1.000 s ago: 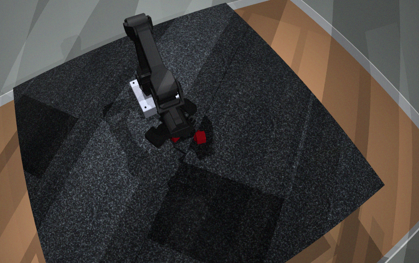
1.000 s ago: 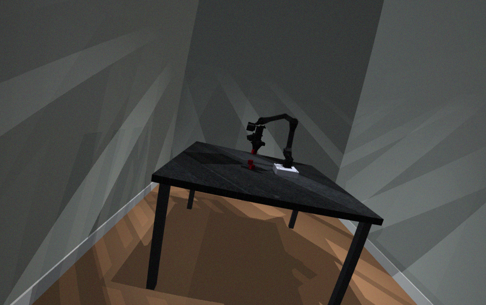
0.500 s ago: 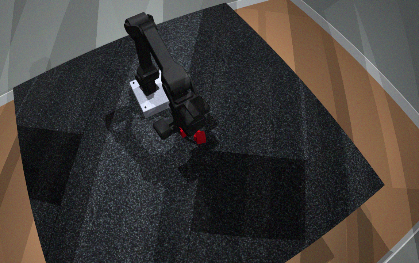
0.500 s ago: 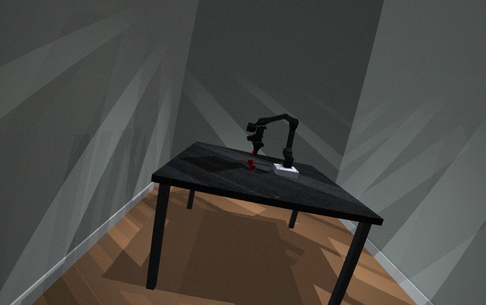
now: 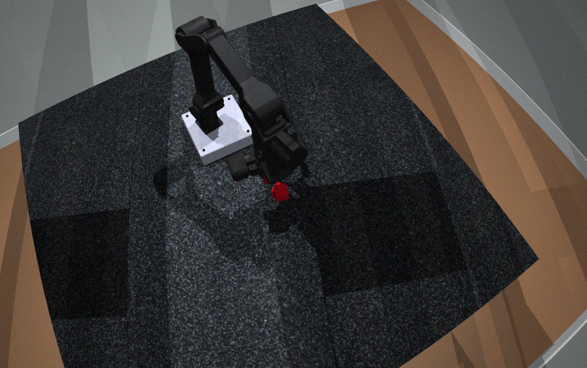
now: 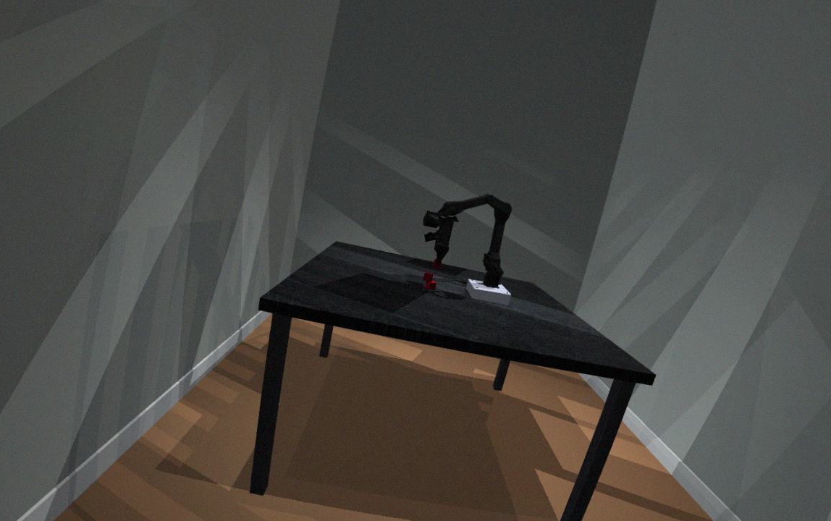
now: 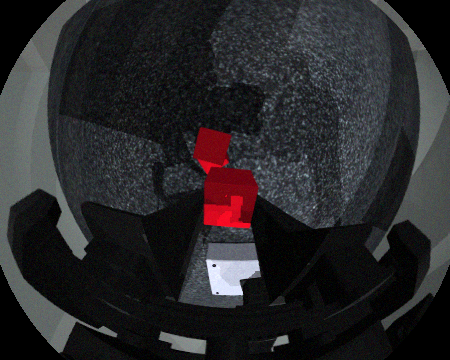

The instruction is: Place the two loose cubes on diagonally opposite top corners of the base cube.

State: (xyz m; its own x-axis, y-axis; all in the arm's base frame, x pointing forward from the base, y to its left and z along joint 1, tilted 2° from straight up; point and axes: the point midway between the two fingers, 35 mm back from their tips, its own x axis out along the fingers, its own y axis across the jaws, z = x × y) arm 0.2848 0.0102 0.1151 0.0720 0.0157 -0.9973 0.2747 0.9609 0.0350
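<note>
My gripper (image 6: pixel 438 260) (image 7: pixel 228 196) is shut on a red cube (image 5: pixel 265 180) (image 6: pixel 436 265) (image 7: pixel 230 192), held above the table close to the stack. The arm hides the fingertips and much of this cube in the top view. The other loose red cube (image 5: pixel 280 192) (image 6: pixel 428 276) (image 7: pixel 212 145) sits on the red base cube (image 6: pixel 431 285) (image 7: pixel 213 165), offset over one side or corner. The upper cube hides much of the base cube in the wrist view, and the held cube partly overlaps the stack's near side. Whether the held cube touches the stack cannot be told.
The arm's white mounting block (image 5: pixel 236 116) (image 6: pixel 489 297) (image 7: pixel 222 277) stands near the stack on the black table (image 5: pixel 222 320) (image 6: pixel 502 333). The arm arches from it. Dark shadows cross the table around the cubes.
</note>
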